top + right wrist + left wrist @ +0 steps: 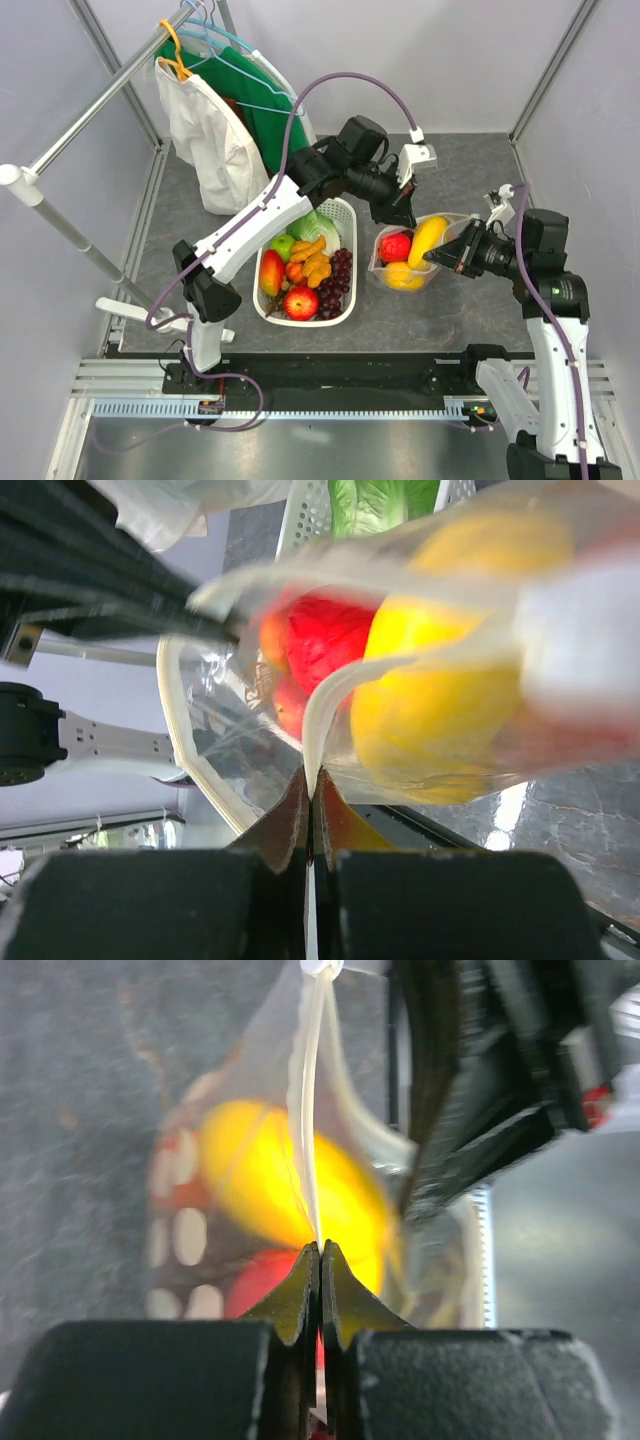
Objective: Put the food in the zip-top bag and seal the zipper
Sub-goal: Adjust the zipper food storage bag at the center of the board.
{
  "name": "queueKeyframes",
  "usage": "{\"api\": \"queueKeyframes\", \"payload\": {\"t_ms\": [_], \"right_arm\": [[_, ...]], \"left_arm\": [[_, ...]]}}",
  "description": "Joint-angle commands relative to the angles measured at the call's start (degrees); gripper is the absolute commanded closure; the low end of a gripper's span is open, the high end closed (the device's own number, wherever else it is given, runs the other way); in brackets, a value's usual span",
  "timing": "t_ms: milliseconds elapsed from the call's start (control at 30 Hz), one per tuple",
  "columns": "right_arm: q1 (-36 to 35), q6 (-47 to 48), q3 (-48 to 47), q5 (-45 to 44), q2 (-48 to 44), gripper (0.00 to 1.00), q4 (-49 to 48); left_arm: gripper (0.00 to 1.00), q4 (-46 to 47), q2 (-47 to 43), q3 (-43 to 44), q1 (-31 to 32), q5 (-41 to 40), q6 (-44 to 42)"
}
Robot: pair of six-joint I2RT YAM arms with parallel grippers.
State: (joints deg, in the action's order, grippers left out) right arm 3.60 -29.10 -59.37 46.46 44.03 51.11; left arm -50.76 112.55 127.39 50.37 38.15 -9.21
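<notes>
The clear dotted zip-top bag (448, 228) stands open on the table right of the basket. It holds a red apple (396, 246), a yellow mango (428, 238) and a lemon (403, 276). My left gripper (403, 215) is shut on the bag's far-left rim; its wrist view shows the zipper strip (306, 1110) pinched in the fingers (296, 1295). My right gripper (432, 256) is shut on the right rim, with the zipper (316, 715) rising from its fingers (290, 815). More food lies in the basket: an apple (301, 302), grapes (337, 277), lumpy orange-brown pieces like fried chicken.
The white slotted basket (263, 308) sits left of the bag. A clothes rail (100, 100) with a white garment (212, 135) and a green one (270, 105) on hangers stands at the back left. Walls close the table on three sides.
</notes>
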Motion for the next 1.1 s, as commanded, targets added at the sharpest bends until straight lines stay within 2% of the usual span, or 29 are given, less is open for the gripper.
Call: {"api": "queueKeyframes", "payload": {"t_ms": [0,233,433,500,533,600,633,767,867,900,1067], "right_arm": [[0.2,-6.2,4.7,-1.6,-1.6,1.00,-5.1],[0.1,-12.8,15.0,-3.0,-3.6,1.00,-11.6],[0.0,-15.1,16.8,-4.4,-4.6,1.00,-15.6],[0.1,-15.5,17.2,-4.7,-5.1,1.00,-16.0],[0.1,-16.0,17.6,-4.9,-5.3,1.00,-16.6],[0.1,-16.1,18.0,-5.0,-5.6,1.00,-16.9],[0.1,-16.0,18.3,-5.0,-5.8,1.00,-17.1],[-0.1,-15.5,19.3,-5.6,-6.5,1.00,-16.8],[-0.6,-15.6,20.0,-6.7,-6.6,1.00,-17.3],[-0.9,-15.3,20.1,-7.3,-6.7,1.00,-17.4],[-2.8,-14.7,20.1,-11.7,-6.6,1.00,-16.9]], "left_arm": [[0.98,-3.3,1.2,-1.6,1.0,6.5,3.0],[0.98,-3.3,2.8,-5.4,2.0,7.6,2.5],[0.98,-3.0,3.8,-7.5,2.2,9.3,5.3],[0.91,-3.0,3.5,-8.3,2.4,10.8,5.8],[0.83,-2.9,3.0,-8.9,2.4,11.2,6.4],[0.75,-2.6,2.8,-9.4,2.5,12.7,7.1],[0.68,-2.5,2.6,-9.6,2.4,13.2,7.8],[0.51,-2.1,2.7,-10.9,2.4,14.8,8.7],[0.47,-2.1,2.5,-12.9,2.4,14.4,10.3],[0.43,-2.2,2.3,-13.7,2.3,14.3,10.4],[0.40,-2.2,1.4,-14.5,2.1,11.6,10.2]]}}
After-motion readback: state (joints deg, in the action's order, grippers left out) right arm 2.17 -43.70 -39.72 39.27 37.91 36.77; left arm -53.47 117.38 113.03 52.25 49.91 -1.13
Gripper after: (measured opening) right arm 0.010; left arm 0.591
